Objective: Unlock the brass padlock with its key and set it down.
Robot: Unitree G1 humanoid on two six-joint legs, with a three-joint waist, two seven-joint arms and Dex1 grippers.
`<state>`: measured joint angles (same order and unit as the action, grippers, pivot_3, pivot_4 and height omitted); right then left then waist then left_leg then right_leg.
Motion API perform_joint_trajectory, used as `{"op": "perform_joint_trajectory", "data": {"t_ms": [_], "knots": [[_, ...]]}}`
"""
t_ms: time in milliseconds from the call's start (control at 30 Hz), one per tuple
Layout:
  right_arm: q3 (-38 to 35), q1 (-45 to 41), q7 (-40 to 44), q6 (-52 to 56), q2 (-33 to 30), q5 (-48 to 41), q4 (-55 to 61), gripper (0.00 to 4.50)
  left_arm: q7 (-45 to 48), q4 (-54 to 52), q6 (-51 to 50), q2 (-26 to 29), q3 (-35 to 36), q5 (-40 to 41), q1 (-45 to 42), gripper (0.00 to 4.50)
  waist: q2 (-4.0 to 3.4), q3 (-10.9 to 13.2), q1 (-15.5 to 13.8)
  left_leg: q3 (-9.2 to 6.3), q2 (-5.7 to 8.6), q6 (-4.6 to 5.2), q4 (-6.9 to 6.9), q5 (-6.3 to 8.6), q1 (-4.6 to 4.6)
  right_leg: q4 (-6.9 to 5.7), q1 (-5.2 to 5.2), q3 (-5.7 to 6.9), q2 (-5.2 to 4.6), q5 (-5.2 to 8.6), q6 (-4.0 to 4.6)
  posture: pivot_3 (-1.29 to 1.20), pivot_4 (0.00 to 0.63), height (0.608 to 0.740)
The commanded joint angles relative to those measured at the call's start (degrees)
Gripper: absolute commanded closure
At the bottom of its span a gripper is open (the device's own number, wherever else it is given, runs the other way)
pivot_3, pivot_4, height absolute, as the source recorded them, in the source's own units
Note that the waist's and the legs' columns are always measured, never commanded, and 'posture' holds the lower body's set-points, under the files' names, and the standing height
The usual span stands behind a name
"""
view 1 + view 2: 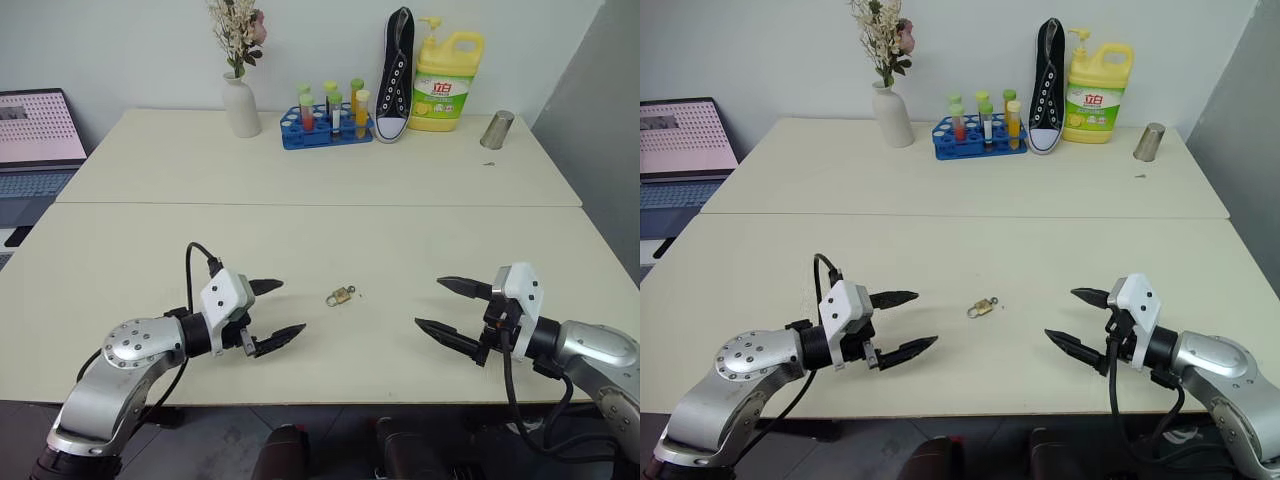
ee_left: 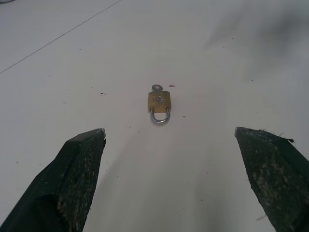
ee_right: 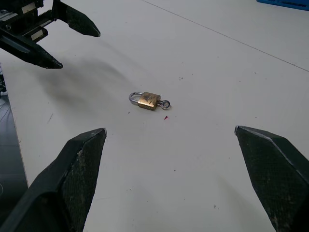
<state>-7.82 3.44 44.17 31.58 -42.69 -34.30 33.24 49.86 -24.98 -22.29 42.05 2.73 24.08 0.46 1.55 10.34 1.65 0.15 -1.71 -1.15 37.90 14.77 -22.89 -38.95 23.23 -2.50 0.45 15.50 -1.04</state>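
The brass padlock (image 1: pixel 340 296) lies flat on the cream table (image 1: pixel 320 240), near its front edge and midway between my two grippers. Its silver shackle (image 2: pixel 160 117) points toward my left gripper. The key (image 2: pixel 156 88) shows as a small silver ring sticking out of the far end of the lock body, toward my right gripper. My left gripper (image 1: pixel 290 307) hovers open just left of the padlock, nothing between its fingers. My right gripper (image 1: pixel 428 302) hovers open a bit farther off on the right, also empty. In the right wrist view the padlock (image 3: pixel 149 100) lies ahead, with the left gripper (image 3: pixel 58 38) beyond it.
Along the table's back edge stand a white vase of flowers (image 1: pixel 240 105), a blue rack of tubes (image 1: pixel 325 125), a black sneaker (image 1: pixel 396 80), a yellow detergent bottle (image 1: pixel 446 80) and a metal cup (image 1: pixel 497 130). A laptop (image 1: pixel 35 140) sits at far left.
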Motion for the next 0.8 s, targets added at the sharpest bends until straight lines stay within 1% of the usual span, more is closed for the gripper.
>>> {"op": "perform_joint_trajectory", "data": {"t_ms": [33,167,333,400,600,700,800], "knots": [[-0.2,0.0,1.7,-2.0,-0.7,0.8,0.2,0.04,0.2,-1.7,0.2,0.3,0.8,0.5,-0.7,0.00,0.00,0.0,0.0,0.00,0.00,0.00,0.00,0.00,0.00,0.00,0.00,0.00,0.00,0.00,0.00,0.00,0.150,0.740],[0.1,0.5,2.7,-2.9,-0.3,1.9,-0.4,0.04,-0.5,-2.1,0.5,0.3,0.1,-0.9,-0.7,0.00,0.00,0.0,0.0,0.00,0.00,0.00,0.00,0.00,0.00,0.00,0.00,0.00,0.00,0.00,0.00,0.00,0.150,0.740],[0.7,1.4,2.9,-2.5,-0.1,2.5,-1.0,0.04,-0.7,-4.3,-0.7,1.0,0.9,-0.3,1.2,0.00,0.00,0.0,0.0,0.00,-0.01,0.00,0.00,0.00,0.00,0.00,0.00,-0.01,0.00,0.00,0.00,0.00,0.150,0.740],[0.7,1.4,2.9,-2.5,0.1,2.3,-1.1,0.04,0.2,-4.4,0.6,0.5,2.0,0.8,1.7,0.00,0.00,0.0,0.0,0.01,-0.01,0.00,-0.01,0.00,0.00,0.01,0.00,-0.02,0.00,0.00,0.00,0.00,0.150,0.740],[1.0,0.0,2.0,-0.9,0.2,1.6,-0.9,0.04,1.3,-1.6,-1.9,0.5,5.0,5.3,-0.5,0.00,0.00,0.0,0.0,0.00,-0.01,0.00,0.01,0.00,0.01,0.00,0.00,0.00,0.00,0.00,0.00,0.00,0.150,0.740],[1.2,-1.0,1.2,0.5,0.3,1.1,-0.2,0.04,0.9,-1.1,-3.1,0.5,3.3,4.7,-2.4,0.00,0.01,0.0,0.0,0.00,0.00,0.00,0.02,0.00,0.01,-0.01,0.00,0.01,0.04,0.00,0.00,0.00,0.150,0.740],[1.7,-1.9,0.3,2.4,0.2,0.7,1.0,0.04,-0.1,-1.2,-4.7,-0.7,-0.1,3.6,-4.1,0.00,0.01,0.0,0.0,0.00,0.02,0.00,0.02,0.00,-0.01,0.00,0.00,0.00,0.05,0.00,0.00,0.00,0.150,0.740]]}}
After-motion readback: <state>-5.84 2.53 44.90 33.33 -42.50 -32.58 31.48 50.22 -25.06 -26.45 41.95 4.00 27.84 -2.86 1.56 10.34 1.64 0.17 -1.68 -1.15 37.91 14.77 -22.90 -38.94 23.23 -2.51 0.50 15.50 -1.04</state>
